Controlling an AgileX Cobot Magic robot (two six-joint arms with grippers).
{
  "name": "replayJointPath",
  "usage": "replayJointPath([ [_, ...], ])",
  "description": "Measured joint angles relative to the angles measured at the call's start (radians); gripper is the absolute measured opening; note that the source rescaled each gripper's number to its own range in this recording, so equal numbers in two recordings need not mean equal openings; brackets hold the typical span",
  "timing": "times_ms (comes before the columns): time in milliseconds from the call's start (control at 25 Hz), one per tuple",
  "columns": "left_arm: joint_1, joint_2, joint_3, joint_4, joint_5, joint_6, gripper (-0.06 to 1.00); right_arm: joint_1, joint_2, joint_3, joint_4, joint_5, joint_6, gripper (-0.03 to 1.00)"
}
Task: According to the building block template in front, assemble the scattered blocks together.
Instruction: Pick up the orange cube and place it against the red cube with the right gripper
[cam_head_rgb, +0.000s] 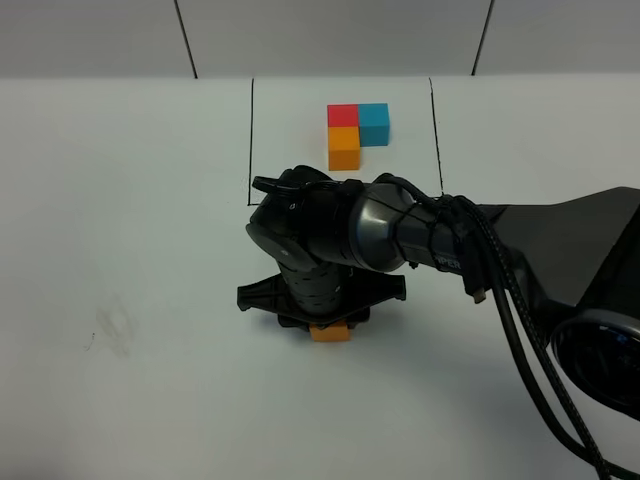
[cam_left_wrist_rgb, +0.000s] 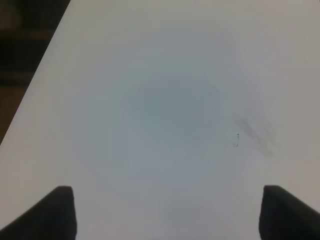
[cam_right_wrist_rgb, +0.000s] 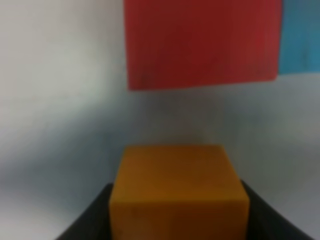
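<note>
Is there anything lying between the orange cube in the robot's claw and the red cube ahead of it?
No. In the right wrist view only bare white table separates the orange cube from the red cube.

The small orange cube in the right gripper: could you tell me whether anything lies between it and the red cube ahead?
Nothing visible: bare white table separates the small orange cube from the red cube.

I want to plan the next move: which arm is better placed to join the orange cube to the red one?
The right gripper: it holds the orange cube near the red cube. The left gripper is open over bare table.
</note>
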Motion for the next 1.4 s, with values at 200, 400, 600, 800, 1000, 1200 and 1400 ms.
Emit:
replayJointPath([
  [200, 0.000, 0.000, 0.000, 0.000, 0.000, -0.003, 0.67, -0.015, 0.002, -0.001, 0.000, -0.027, 0.000, 0.27],
  [400, 0.000, 0.000, 0.000, 0.000, 0.000, -0.003, 0.67, -0.016, 0.002, -0.001, 0.000, -0.073, 0.000, 0.27],
  [600, 0.000, 0.000, 0.000, 0.000, 0.000, -0.002, 0.67, -0.016, 0.007, -0.002, -0.023, -0.079, 0.011, 0.27],
  [800, 0.000, 0.000, 0.000, 0.000, 0.000, -0.002, 0.67, -0.016, 0.015, -0.010, -0.026, -0.075, 0.018, 0.27],
  [1000, 0.000, 0.000, 0.000, 0.000, 0.000, -0.002, 0.67, -0.017, 0.016, -0.011, -0.031, -0.072, 0.053, 0.27],
  [1200, 0.000, 0.000, 0.000, 0.000, 0.000, -0.002, 0.67, -0.018, 0.017, -0.011, -0.054, -0.072, 0.079, 0.27],
  [1400, 0.000, 0.000, 0.000, 0.000, 0.000, -0.002, 0.67, -0.021, 0.019, -0.011, -0.081, -0.072, 0.105, 0.27],
])
